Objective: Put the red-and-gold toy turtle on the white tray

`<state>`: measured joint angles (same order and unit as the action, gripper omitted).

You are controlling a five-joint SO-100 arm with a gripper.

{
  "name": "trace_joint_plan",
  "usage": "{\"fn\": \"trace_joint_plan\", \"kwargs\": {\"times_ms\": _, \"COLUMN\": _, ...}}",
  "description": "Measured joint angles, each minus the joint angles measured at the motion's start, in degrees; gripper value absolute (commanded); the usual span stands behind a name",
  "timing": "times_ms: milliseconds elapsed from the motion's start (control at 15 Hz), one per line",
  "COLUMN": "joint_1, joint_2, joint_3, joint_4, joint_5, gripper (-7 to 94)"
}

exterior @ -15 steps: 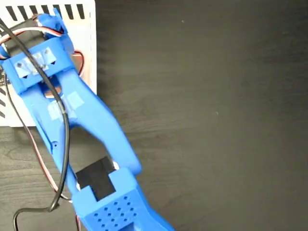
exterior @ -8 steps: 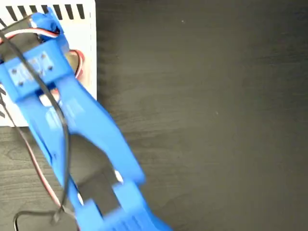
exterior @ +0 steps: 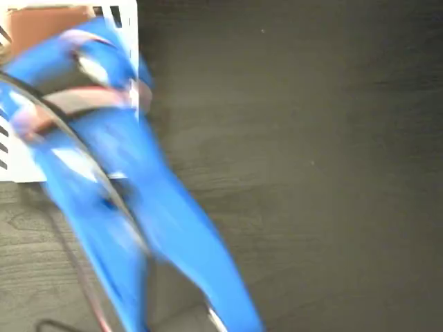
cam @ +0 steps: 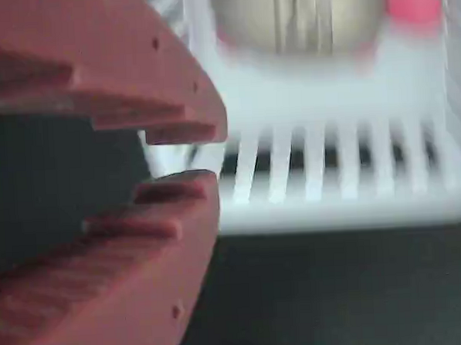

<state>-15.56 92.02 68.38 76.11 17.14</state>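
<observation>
In the wrist view the red-and-gold toy turtle (cam: 299,14) rests on the white tray (cam: 332,190), its gold shell at the top edge and a red part (cam: 411,1) to the right. My gripper (cam: 179,156) fills the left of that view. Its red-brown toothed jaws stand a little apart, holding nothing, clear of the turtle and near the tray's striped edge. In the fixed view the blurred blue arm (exterior: 118,180) covers most of the tray (exterior: 131,17) and hides the turtle. A brown smear at the top left is a gripper finger (exterior: 48,24).
Dark wood-grain tabletop (exterior: 311,173) stretches to the right of the arm in the fixed view. A black cable (exterior: 69,124) runs along the arm. The tray sits at the top left corner of that view.
The arm has swung quickly and is now motion-blurred. Its wrist end has shifted down and right over the tray, and the turtle's edge that showed beside the arm is now covered.
</observation>
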Motion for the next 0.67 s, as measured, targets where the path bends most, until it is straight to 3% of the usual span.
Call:
{"fn": "trace_joint_plan", "kwargs": {"times_ms": 133, "joint_1": 3.52, "joint_2": 16.08, "joint_3": 13.01, "joint_4": -12.48, "joint_5": -3.25, "gripper": 0}}
{"fn": "trace_joint_plan", "kwargs": {"times_ms": 267, "joint_1": 4.39, "joint_2": 32.61, "joint_3": 26.19, "joint_4": -20.39, "joint_5": -7.47, "gripper": 0}}
{"fn": "trace_joint_plan", "kwargs": {"times_ms": 467, "joint_1": 5.71, "joint_2": 55.20, "joint_3": 49.66, "joint_4": -26.46, "joint_5": -10.28, "gripper": 0}}
{"fn": "trace_joint_plan", "kwargs": {"times_ms": 667, "joint_1": 6.42, "joint_2": 73.12, "joint_3": 75.15, "joint_4": -26.98, "joint_5": -12.66, "gripper": 0}}
